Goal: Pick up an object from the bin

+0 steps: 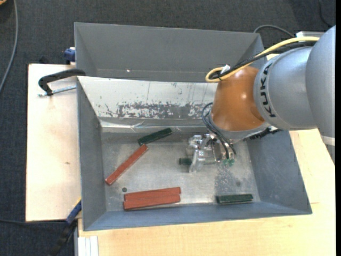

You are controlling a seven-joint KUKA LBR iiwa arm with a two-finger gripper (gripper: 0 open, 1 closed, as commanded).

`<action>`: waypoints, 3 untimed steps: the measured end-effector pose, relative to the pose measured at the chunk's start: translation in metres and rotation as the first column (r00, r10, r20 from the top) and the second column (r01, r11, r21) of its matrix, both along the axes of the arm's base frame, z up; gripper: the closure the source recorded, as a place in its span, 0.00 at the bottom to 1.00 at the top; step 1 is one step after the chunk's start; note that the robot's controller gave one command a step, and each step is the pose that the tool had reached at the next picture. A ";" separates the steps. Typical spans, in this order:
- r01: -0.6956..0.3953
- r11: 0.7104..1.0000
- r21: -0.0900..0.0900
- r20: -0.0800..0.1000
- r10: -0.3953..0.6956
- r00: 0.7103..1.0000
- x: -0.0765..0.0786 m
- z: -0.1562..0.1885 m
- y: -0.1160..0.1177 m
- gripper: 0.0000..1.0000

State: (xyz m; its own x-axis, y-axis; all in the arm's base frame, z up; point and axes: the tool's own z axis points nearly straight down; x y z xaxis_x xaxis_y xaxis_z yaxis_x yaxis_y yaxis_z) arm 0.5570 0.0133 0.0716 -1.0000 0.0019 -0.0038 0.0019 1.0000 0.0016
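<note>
Tool apparently beside small dark piece

So the grey metal bin has sloped walls and a flat, speckled floor, plus a band of scratches across the back wall. Six things lie on the floor. A dark green flat bar sits near the back, slightly tilted. Just beside its left end, a thin reddish-brown wood-looking stick runs diagonally down toward the left wall. Two reddish-brown rectangular blocks lie side by side along the front edge, a short dark green bar is at front right, and a small dark green piece sits mid-floor.
</note>
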 end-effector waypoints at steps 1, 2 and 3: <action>-0.001 1.000 0.000 -0.002 0.001 1.000 -0.001 0.002 0.000 1.00; 0.000 1.000 0.000 0.000 0.000 1.000 0.000 0.009 0.000 1.00; -0.001 1.000 0.000 0.001 0.001 1.000 0.001 0.013 0.000 1.00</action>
